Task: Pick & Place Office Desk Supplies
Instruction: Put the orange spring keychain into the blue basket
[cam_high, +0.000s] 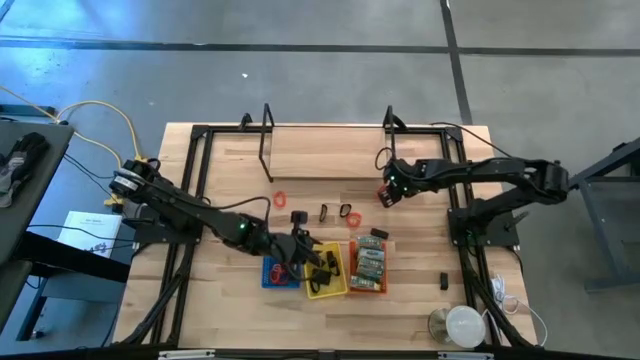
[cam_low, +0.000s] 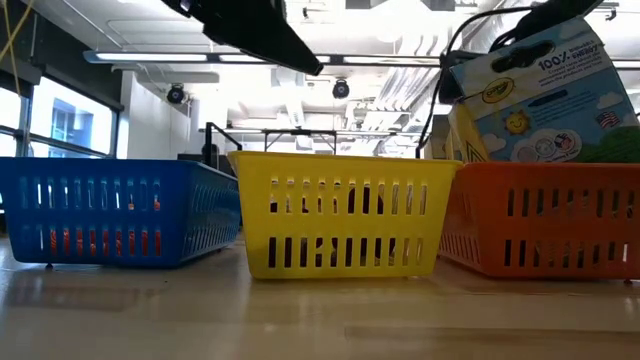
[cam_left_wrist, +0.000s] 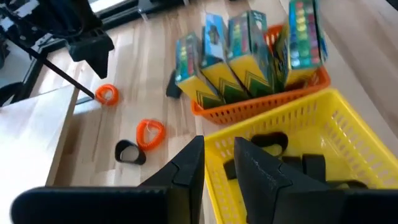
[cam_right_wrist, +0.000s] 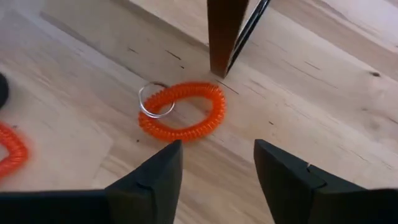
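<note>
Coils and clips lie scattered across the tabletop (cam_high: 230, 300), and both arms are at work. The right tool (cam_right_wrist: 217, 171) hangs just above a red spiral coil (cam_right_wrist: 183, 112) with a small metal ring (cam_right_wrist: 155, 99) on it; its fingers (cam_right_wrist: 146, 183) stand apart, nothing between them, the coil lying flat on the wood beside a dark upright post (cam_right_wrist: 224, 34). From above, that same coil (cam_high: 385, 196) shows right under the right tool (cam_high: 390, 186), near the far frame. Another red coil (cam_right_wrist: 11, 149) peeks in at the edge of the right wrist view.

Over to the left: the left tool (cam_high: 292, 245) sits low over the near trays, above the rim of the yellow tray (cam_left_wrist: 298, 130). Its fingers (cam_left_wrist: 186, 168) stand a narrow gap apart and nothing shows between them. Black clips (cam_left_wrist: 270, 142) lie inside the yellow tray. The orange tray (cam_left_wrist: 261, 102) next to it holds upright crayon boxes (cam_left_wrist: 249, 43). The blue tray (cam_high: 280, 272) sits on the yellow tray's other side with red pieces in it.

Out on the open wood lie an orange coil (cam_left_wrist: 150, 132) touching a black loop (cam_left_wrist: 129, 151), and one more orange coil (cam_left_wrist: 106, 94) farther off. A round white object (cam_high: 464, 322) rests at the tabletop's near right corner.
</note>
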